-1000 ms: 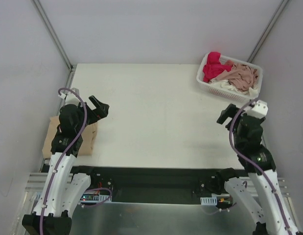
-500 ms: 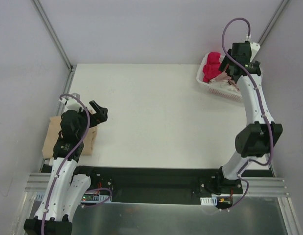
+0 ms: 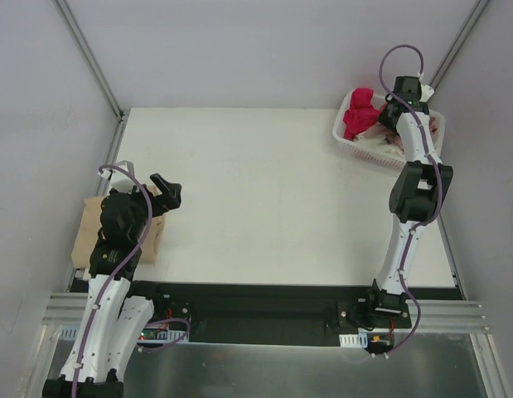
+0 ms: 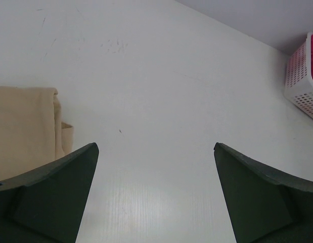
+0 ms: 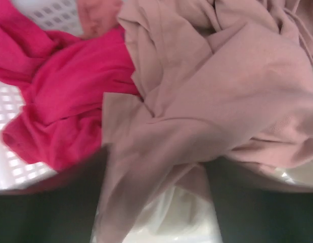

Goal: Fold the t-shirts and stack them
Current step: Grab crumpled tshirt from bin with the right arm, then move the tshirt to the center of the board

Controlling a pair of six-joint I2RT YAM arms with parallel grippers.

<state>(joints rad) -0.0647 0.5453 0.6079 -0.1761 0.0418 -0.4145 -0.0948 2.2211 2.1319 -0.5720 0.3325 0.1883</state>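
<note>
The basket is white, a lattice of small square holes. Inside it a magenta-red t-shirt, plain and vivid, lies against a dusty pink t-shirt, also plain, with pale cream cloth under both. Well away from the basket, across the white table, sits a plain tan t-shirt. The left gripper is dark, near black. The right arm, reaching into the basket, is black at the joints and white between.
</note>
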